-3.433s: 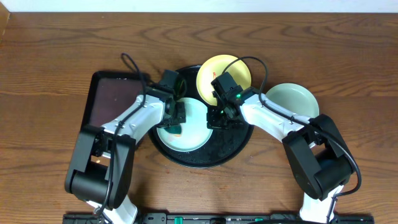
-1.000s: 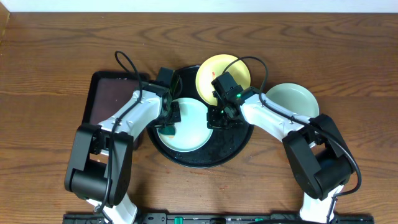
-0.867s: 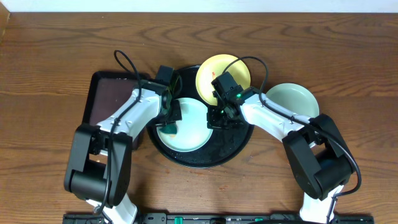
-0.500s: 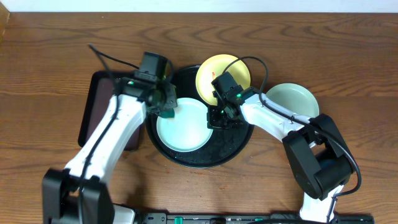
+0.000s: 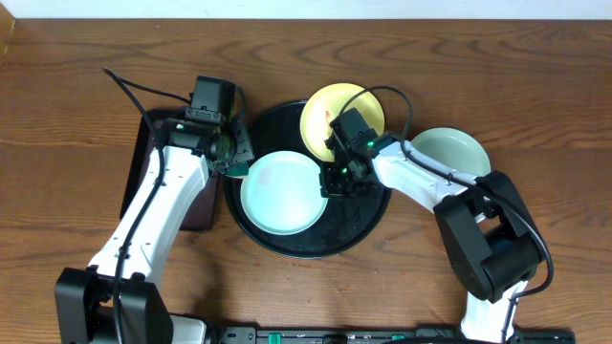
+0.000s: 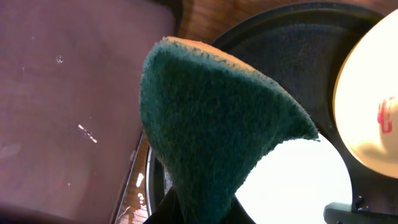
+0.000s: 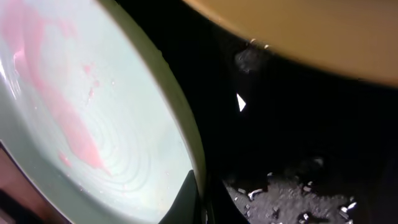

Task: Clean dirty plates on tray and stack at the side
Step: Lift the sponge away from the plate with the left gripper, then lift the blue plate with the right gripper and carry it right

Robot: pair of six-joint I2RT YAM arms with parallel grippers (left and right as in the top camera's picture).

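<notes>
A pale mint-blue plate [image 5: 279,191] lies on the round black tray [image 5: 356,222], left of its middle. My right gripper [image 5: 332,180] is shut on this plate's right rim. In the right wrist view the plate [image 7: 81,112] bears a pink smear, and the gripper [image 7: 202,202] pinches its rim. A pale yellow plate [image 5: 344,113] with a red streak rests on the tray's back rim. A second mint plate [image 5: 449,155] sits on the table to the right. My left gripper [image 5: 232,153] is shut on a dark green sponge [image 6: 217,124], held over the tray's left rim, off the plate.
A rectangular dark-brown tray [image 5: 163,153] lies left of the black tray, partly under my left arm, and it also shows wet in the left wrist view [image 6: 62,93]. Water drops lie on the black tray's floor [image 7: 298,186].
My left gripper has lifted the sponge off the mint plate and moved back and left to the tray's left rim. The right gripper has kept its hold on the plate's rim.
</notes>
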